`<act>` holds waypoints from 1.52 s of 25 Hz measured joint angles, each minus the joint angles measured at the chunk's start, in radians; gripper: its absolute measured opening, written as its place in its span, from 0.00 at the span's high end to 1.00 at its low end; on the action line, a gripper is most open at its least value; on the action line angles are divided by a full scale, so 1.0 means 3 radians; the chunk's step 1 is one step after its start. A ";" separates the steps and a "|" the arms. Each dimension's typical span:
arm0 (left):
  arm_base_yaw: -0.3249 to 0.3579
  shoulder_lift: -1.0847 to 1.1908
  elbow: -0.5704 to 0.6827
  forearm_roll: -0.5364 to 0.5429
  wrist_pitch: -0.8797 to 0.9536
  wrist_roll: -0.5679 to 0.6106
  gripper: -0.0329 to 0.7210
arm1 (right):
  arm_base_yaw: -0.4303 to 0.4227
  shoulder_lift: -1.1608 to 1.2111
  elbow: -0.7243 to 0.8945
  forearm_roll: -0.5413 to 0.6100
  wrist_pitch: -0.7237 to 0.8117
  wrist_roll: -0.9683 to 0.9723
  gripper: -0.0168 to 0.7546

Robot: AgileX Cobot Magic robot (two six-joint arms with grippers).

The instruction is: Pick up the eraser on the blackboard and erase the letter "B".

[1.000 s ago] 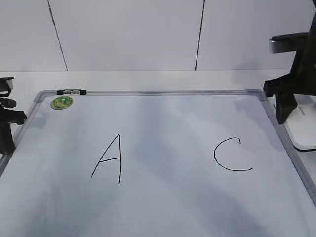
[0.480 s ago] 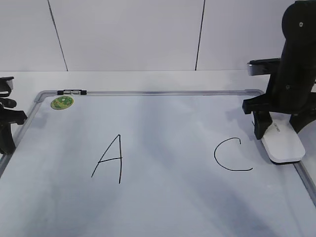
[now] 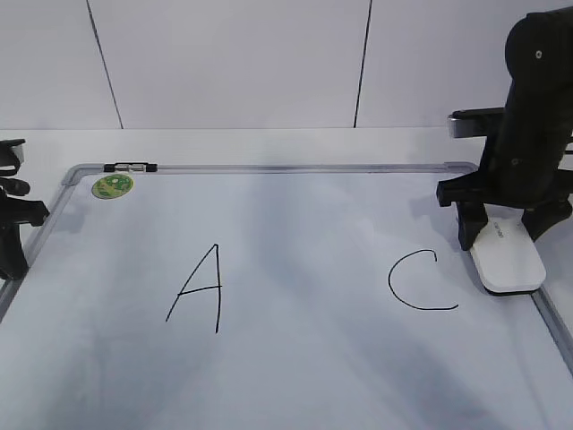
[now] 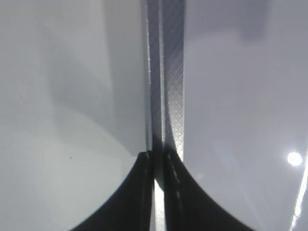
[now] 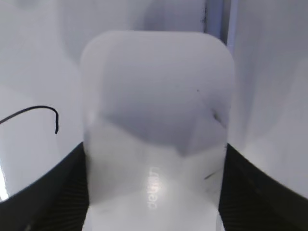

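Note:
The blackboard (image 3: 295, 233) is a white board with a grey frame, lying flat. The white eraser (image 3: 508, 260) rests on it at the right edge, just right of the black "C" (image 3: 419, 280). My right gripper (image 3: 500, 238) is shut on the eraser, one finger on each long side. In the right wrist view the eraser (image 5: 154, 120) fills the space between the fingers of the right gripper (image 5: 154, 202), with the end of the "C" (image 5: 33, 113) at the left. No letter "B" shows between the "A" (image 3: 201, 287) and the "C". My left gripper (image 3: 13, 255) is shut at the board's left frame.
A round green sticker (image 3: 112, 185) sits at the board's far left corner, beside a small clip (image 3: 131, 167) on the frame. In the left wrist view my shut left gripper (image 4: 158, 163) hangs over the grey frame strip (image 4: 168, 72). A white wall stands behind the table.
My right arm has carried the eraser leftward from beyond the right frame onto the board, beside the "C". The left arm has not moved.

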 joint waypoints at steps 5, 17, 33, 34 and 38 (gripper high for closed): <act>0.0000 0.0000 0.0000 0.0000 0.0000 0.0000 0.93 | 0.0000 0.0014 0.0000 0.0000 -0.0093 0.0029 0.31; 0.0000 0.0000 0.0000 0.0000 0.0000 0.0000 0.93 | 0.0000 0.0055 0.0000 -0.0208 -0.0120 0.0024 0.30; 0.0000 0.0000 0.0000 0.0000 0.0000 0.0000 0.93 | 0.0000 0.0160 0.0000 -0.0193 -0.0097 0.0024 0.29; 0.0000 0.0000 0.0000 0.0000 0.0000 0.0000 0.93 | 0.0000 0.0160 0.0000 -0.0186 -0.0097 0.0019 0.29; 0.0000 0.0000 0.0000 0.0000 0.0000 0.0000 0.93 | 0.0000 0.0166 0.0000 -0.0174 -0.0097 0.0020 0.28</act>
